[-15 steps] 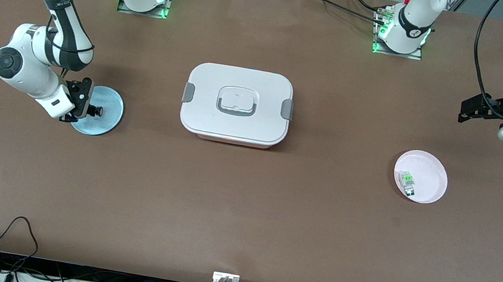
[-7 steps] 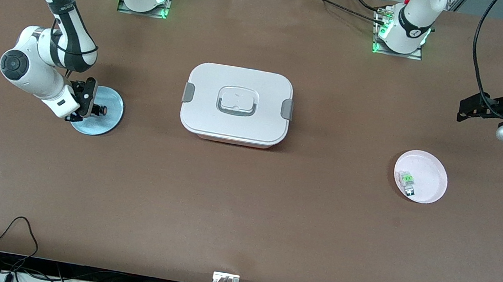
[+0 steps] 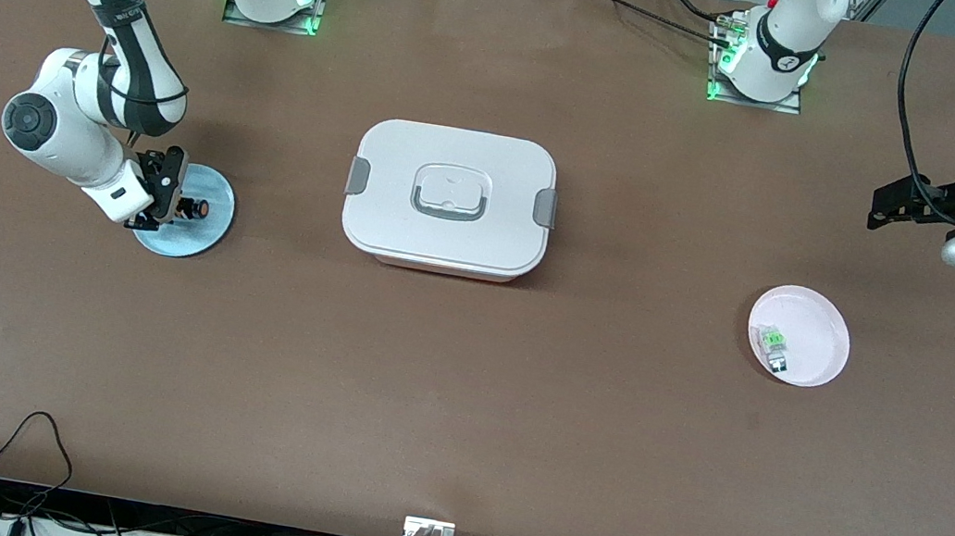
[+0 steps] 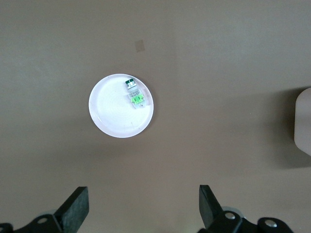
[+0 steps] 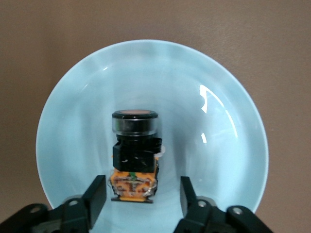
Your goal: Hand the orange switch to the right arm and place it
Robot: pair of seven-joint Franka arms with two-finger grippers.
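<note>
The orange switch [image 3: 192, 209] lies on its side on the light-blue plate [image 3: 212, 192] at the right arm's end of the table. In the right wrist view the switch [image 5: 134, 155] shows its orange part between my fingers and its round black end pointing away, on the plate [image 5: 218, 145]. My right gripper [image 3: 168, 195] is open, low over the plate, one finger on each side of the switch's orange part with a gap on both sides [image 5: 142, 189]. My left gripper [image 3: 902, 208] waits open and empty in the air at the left arm's end [image 4: 142, 196].
A closed white lunch box [image 3: 448, 198] stands mid-table. A pink plate [image 3: 820, 321] holding a small green-and-clear component [image 3: 773, 344] sits toward the left arm's end; both also show in the left wrist view, plate [image 4: 116, 121] and component [image 4: 133, 93].
My right arm has shifted slightly and its gripper has opened wider and let go of the switch on the blue plate. The switch has moved a little. My left arm has barely moved.
</note>
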